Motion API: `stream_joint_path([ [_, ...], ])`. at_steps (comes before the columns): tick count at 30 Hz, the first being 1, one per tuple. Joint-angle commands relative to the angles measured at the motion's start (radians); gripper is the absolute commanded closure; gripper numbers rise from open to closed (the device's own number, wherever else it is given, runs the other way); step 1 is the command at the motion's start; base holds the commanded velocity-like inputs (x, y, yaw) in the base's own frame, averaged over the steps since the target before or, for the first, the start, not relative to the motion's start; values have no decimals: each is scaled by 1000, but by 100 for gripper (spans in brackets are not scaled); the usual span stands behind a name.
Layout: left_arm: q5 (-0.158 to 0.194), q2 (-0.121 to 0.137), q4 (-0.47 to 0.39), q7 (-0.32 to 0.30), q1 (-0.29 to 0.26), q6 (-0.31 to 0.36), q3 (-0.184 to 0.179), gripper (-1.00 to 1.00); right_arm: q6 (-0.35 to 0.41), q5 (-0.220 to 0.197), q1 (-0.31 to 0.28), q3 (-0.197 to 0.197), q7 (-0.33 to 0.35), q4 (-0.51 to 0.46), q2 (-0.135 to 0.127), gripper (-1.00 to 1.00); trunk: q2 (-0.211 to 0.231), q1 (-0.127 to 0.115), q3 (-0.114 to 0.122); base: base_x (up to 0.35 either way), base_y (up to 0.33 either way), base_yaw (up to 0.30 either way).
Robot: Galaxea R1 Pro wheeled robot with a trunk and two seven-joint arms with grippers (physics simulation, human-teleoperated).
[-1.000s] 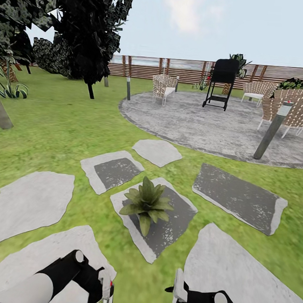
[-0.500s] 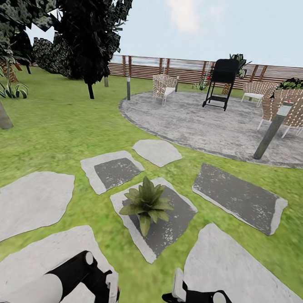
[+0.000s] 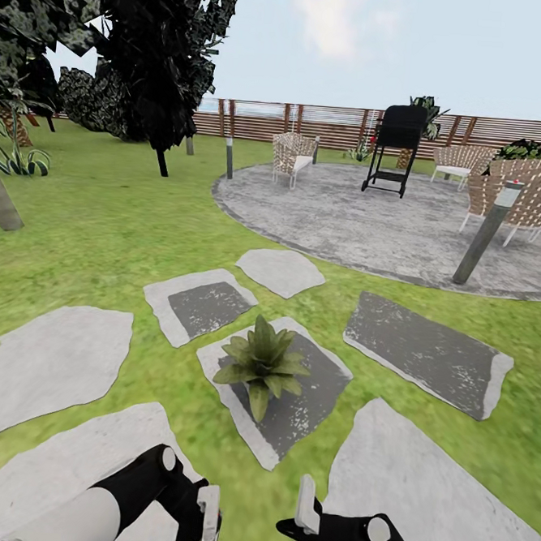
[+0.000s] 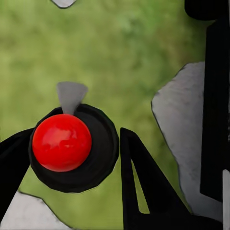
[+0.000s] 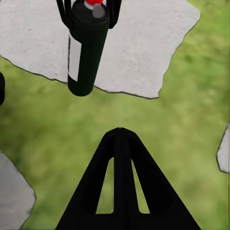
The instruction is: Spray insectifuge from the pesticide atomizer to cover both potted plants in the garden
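Item: pesticide atomizer (image 5: 86, 45), clamped upright in my left hand (image 3: 206, 519), which has edged inward toward my right hand (image 3: 306, 521), whose fingers look pressed together and empty; potted plant (image 3: 261, 364) ahead of both hands, so spraying seems imminent.

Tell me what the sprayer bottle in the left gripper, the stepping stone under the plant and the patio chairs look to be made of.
Pesticide atomizer: probably smooth dark plastic, from its even sheen; the red button is glossy, with bright highlights.
Stepping stone under the potted plant: rough matte stone, pale rim, darker speckled middle.
Patio chairs: apparently woven wicker or strapping, from the criss-cross pale bands.
The left gripper holds the atomizer.
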Motion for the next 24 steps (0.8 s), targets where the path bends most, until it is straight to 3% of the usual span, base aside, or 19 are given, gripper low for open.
stream_joint_path([
  [1, -7, -3, -2, -1, 0, -6, 0, 100, -4, 6, -4, 2, -1, -1, 0, 100, 0, 0, -1, 0, 0, 0],
  [7, -11, -23, -39, 0, 2, -6, 0, 100, -4, 5, -18, 2, 32, -2, 7, 100, 0, 0, -1, 0, 0, 0],
  [18, -14, -33, -48, 4, 4, -6, 1, 100, -5, 4, -19, 2, 34, -14, 29, 100, 0, 0, -1, 0, 0, 0],
  [24, -74, -39, -47, 24, 7, -3, -1, 100, -5, 5, -19, 2, 45, -23, 46, 100, 0, 0, -1, 0, 0, 0],
])
